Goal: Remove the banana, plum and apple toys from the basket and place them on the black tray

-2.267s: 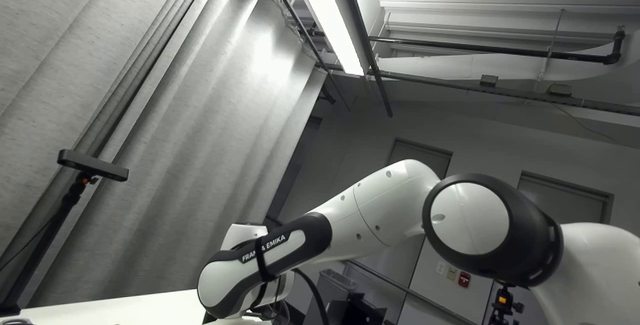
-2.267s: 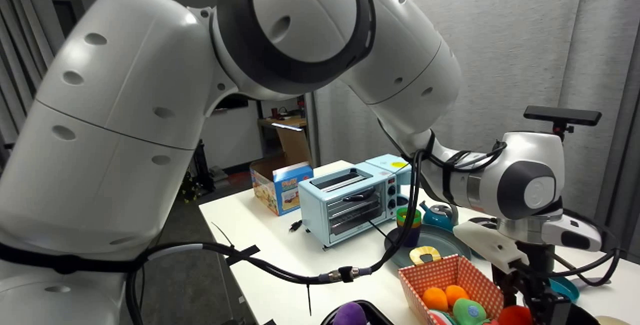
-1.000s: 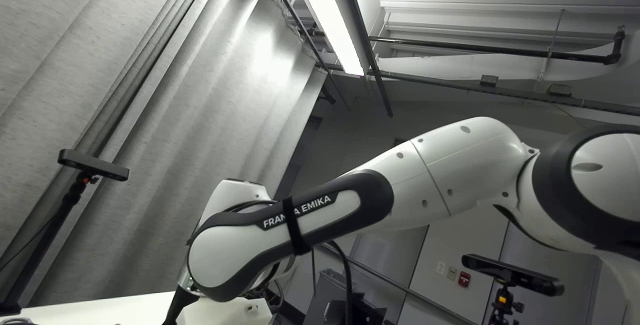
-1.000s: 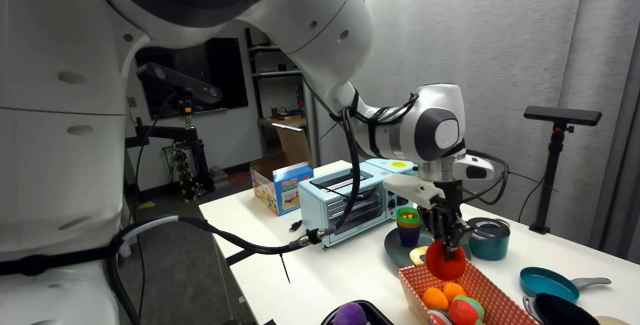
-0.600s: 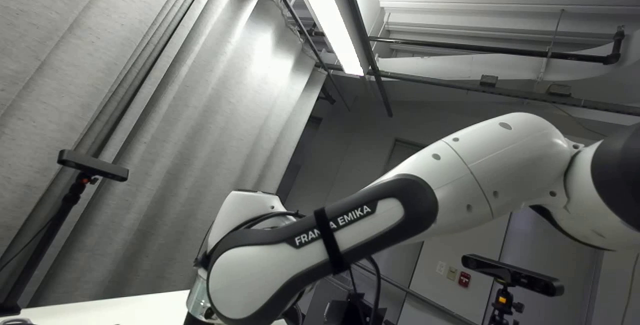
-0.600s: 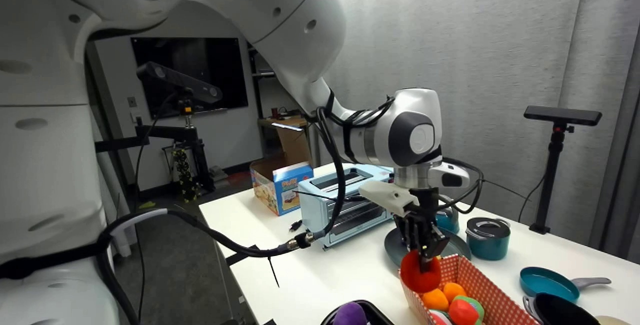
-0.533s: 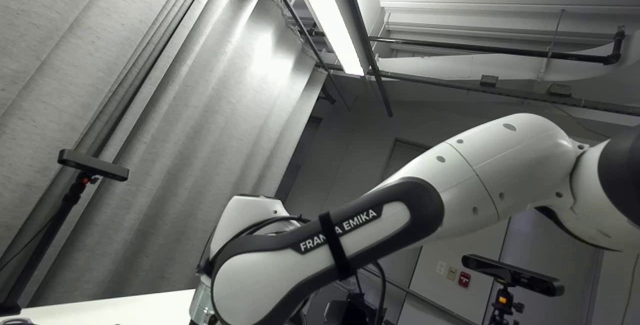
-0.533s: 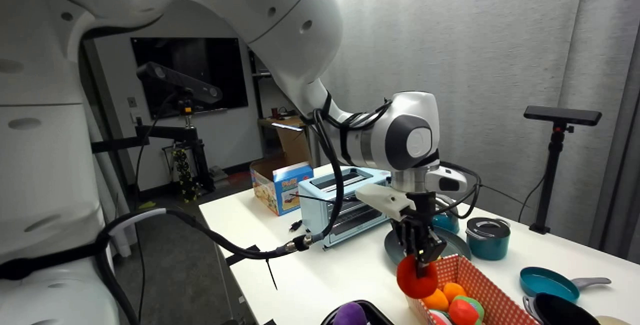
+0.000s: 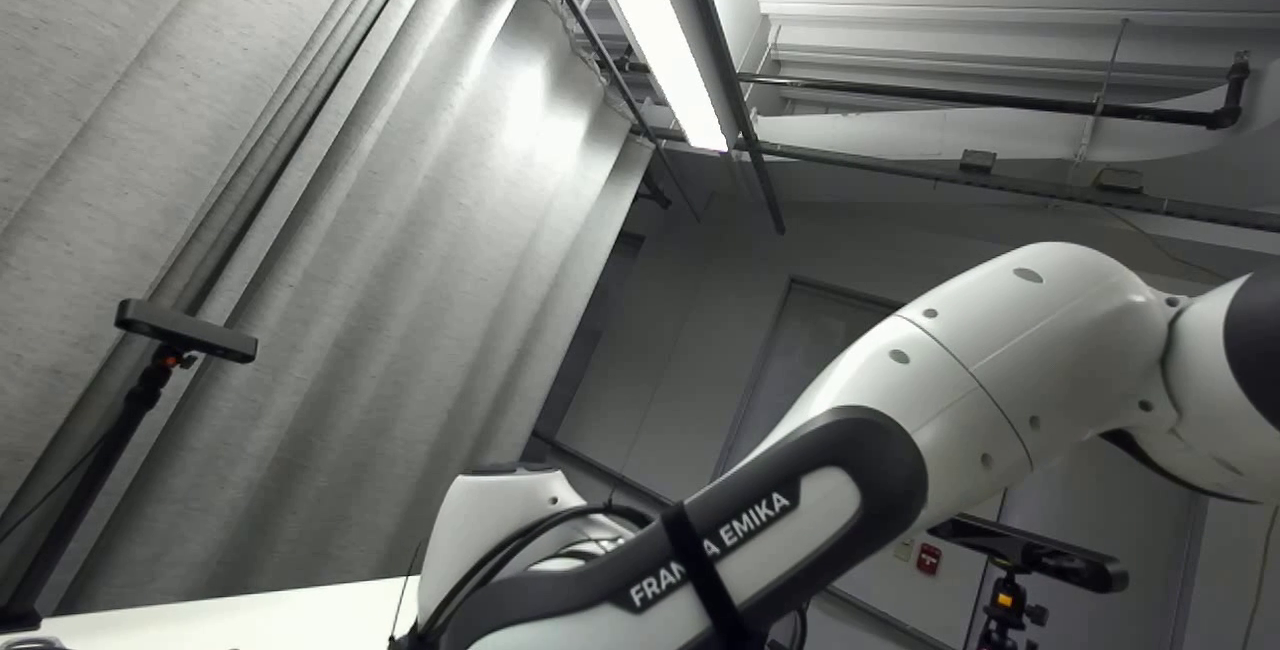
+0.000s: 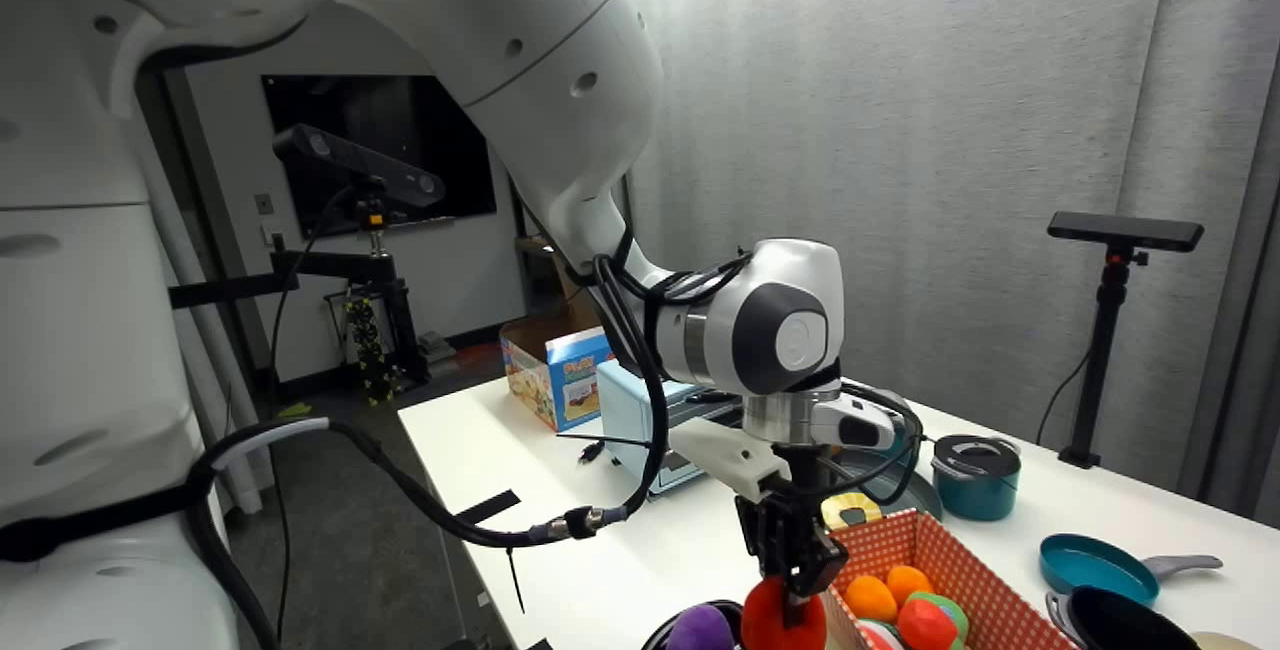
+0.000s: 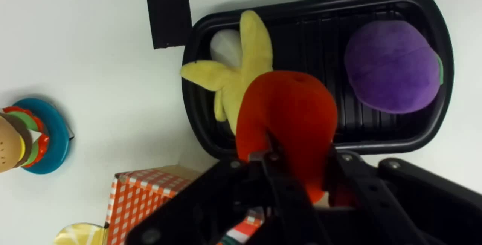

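In the wrist view, my tool [image 11: 302, 158] is clamped on the red apple [image 11: 290, 105], which hides part of the yellow banana [image 11: 231, 84]; I cannot tell whether the two touch. Only this view shows the banana, and a toy burger [image 11: 17, 139] on a blue dish [image 11: 58, 139]. An exterior view instead shows a lidded teal pot [image 10: 975, 480] and a frying pan [image 10: 1097, 567] on my white desk [image 10: 640, 570]. The black tray [image 11: 310, 45] holds the banana toward one end and the purple plum [image 11: 393, 66] at the other. The red-checked basket [image 10: 990, 590] holds two orange toys [image 10: 869, 597] and a red-and-green toy [image 10: 928, 622].
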`<state>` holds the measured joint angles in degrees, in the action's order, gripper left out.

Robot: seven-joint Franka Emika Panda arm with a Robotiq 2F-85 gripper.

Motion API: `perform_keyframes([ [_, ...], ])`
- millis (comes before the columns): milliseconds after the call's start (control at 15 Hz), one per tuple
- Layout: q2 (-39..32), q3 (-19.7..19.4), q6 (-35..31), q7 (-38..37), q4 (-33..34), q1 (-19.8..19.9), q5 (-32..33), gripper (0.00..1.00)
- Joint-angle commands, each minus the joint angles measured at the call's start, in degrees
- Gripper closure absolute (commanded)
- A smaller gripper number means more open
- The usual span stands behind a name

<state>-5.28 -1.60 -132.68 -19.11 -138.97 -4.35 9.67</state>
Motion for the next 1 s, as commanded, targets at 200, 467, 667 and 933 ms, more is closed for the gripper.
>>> perform_keyframes([
  [200,-2.9,1.3,2.2,2.5,1.4,0.4,0.4,0.94],
  [467,-3.8,1.1,3.4,2.3,2.3,0.4,0.3,0.45],
  [667,-3.6,1.1,4.5,2.4,2.8,0.3,0.2,0.22],
  [933,-2.5,1.1,5.4,2.7,2.9,0.6,-0.3,0.0],
])
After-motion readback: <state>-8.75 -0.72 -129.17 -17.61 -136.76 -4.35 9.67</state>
